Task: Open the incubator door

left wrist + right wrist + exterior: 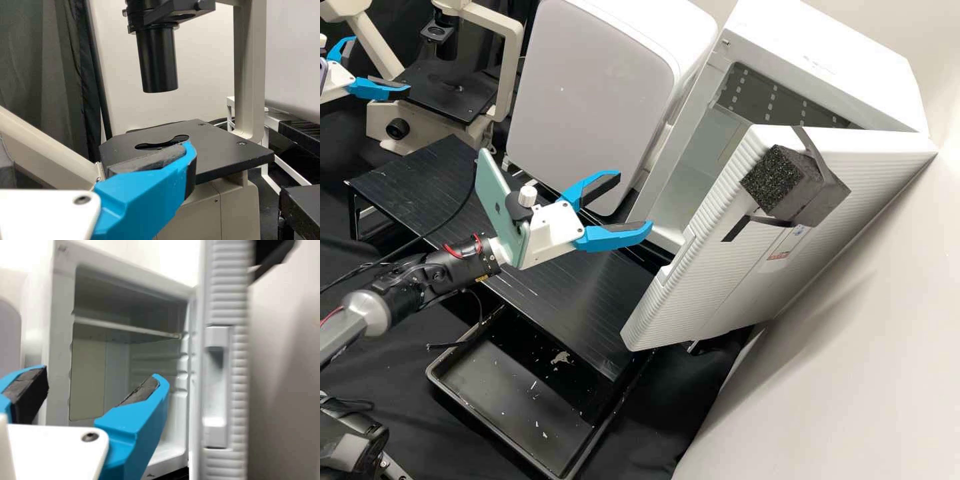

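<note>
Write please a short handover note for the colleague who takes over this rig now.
Right end effector: open, holding nothing, in front of the incubator, clear of its door.
Left end effector: open, holding nothing, by the microscope.
Job's things: the incubator door stands partly open, foam block on its outer face; inner shelf in view.
Done: door opened.
Left: probably only backing the right arm away, if no wider opening is wanted.
</note>
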